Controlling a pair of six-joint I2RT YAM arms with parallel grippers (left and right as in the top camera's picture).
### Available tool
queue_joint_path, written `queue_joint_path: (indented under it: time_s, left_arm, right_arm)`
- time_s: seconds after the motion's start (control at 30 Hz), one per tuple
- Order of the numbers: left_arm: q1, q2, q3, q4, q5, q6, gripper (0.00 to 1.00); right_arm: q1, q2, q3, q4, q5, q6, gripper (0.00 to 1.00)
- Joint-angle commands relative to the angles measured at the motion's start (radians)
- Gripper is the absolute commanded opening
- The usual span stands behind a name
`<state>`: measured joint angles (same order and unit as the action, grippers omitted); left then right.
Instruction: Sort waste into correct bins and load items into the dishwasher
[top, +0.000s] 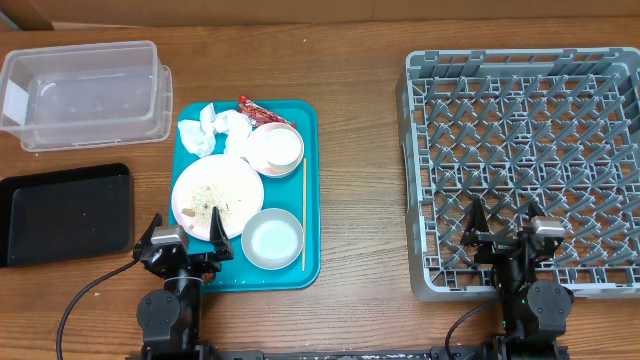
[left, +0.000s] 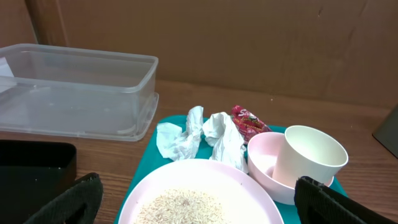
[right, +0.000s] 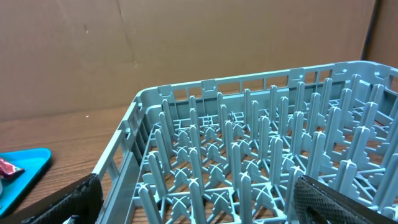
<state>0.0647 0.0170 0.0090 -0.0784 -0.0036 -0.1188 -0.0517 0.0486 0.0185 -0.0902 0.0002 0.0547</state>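
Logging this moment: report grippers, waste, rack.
Left gripper open, empty. Right gripper open, empty, over near edge of rack. Napkins, wrapper, dishes all on teal tray. Nothing blocking.

- No word, number, brand or sign can be read in any of the three views.
- The red wrapper (left: 249, 122) on the teal tray shows some pale print on its shiny face. It is too small and too creased to make out.
- The clear tub (top: 90, 95) has a white patch on its left end wall. Whether anything is written on it cannot be told.
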Motion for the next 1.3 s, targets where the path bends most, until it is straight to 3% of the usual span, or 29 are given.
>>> queue_joint_path:
  time_s: [0.0, 1.13, 1.17, 1.27]
  left_arm:
    - [-0.007, -0.011, -0.004, 0.000, -0.003, 0.026, 1.00]
    - [-0.007, -0.011, -0.004, 0.001, -0.006, 0.026, 1.00]
    - [-0.007, -0.011, -0.004, 0.018, 0.006, 0.007, 1.00]
    - [-0.007, -0.011, -0.004, 0.095, 0.204, -0.222, 1.00]
  right_arm:
    - [-0.002, -0.010, -0.010, 0.006, -0.003, -0.003, 1.00]
    - [-0.002, -0.010, -0.010, 0.006, -0.003, -0.003, 1.00]
    - [-0.002, -0.010, -0.010, 0.006, -0.003, -0.003, 1.00]
    - [-0.002, -0.010, -0.010, 0.006, -0.003, -0.003, 1.00]
